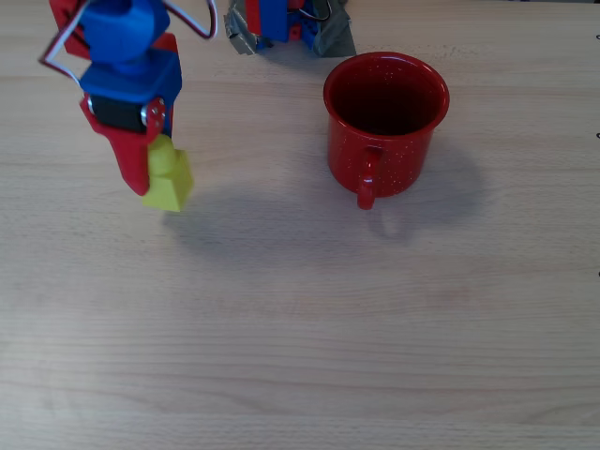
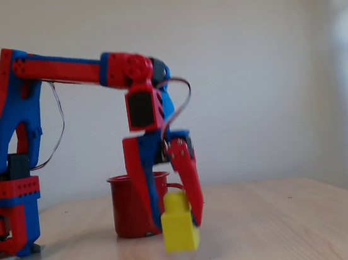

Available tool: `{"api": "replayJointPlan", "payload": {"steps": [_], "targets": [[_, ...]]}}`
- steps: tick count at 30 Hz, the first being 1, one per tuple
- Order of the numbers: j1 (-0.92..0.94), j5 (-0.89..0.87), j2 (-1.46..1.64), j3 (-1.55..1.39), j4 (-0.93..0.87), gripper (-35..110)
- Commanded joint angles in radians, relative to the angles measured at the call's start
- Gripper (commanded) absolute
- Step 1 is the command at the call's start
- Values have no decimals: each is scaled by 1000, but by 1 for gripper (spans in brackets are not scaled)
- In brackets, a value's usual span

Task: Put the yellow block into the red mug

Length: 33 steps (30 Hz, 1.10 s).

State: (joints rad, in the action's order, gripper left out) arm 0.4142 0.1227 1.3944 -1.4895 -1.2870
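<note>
Block nearest, clamped in gripper by top only, above table; swing fast toward mug, you risk drop.

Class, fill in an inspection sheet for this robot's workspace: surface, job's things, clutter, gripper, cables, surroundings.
Surface: pale wooden table.
Job's things: yellow block in the gripper, off the table in the fixed view; red mug upright, nothing seen inside, handle toward the overhead view's bottom edge.
Clutter: nothing seen.
Gripper: gripper shut on the block, apart from the mug.
Cables: thin wires looping along the arm.
Surroundings: plain light wall.
</note>
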Motion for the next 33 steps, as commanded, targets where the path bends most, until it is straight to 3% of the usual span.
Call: {"api": "replayJointPlan", "payload": {"steps": [1, 20, 26, 33], "targets": [[3, -40, 178, 87, -46, 0], [-305, -167, 456, 383, -448, 0], [-437, -156, 535, 344, -445, 0], [-635, -97, 713, 77, -357, 0]]}}
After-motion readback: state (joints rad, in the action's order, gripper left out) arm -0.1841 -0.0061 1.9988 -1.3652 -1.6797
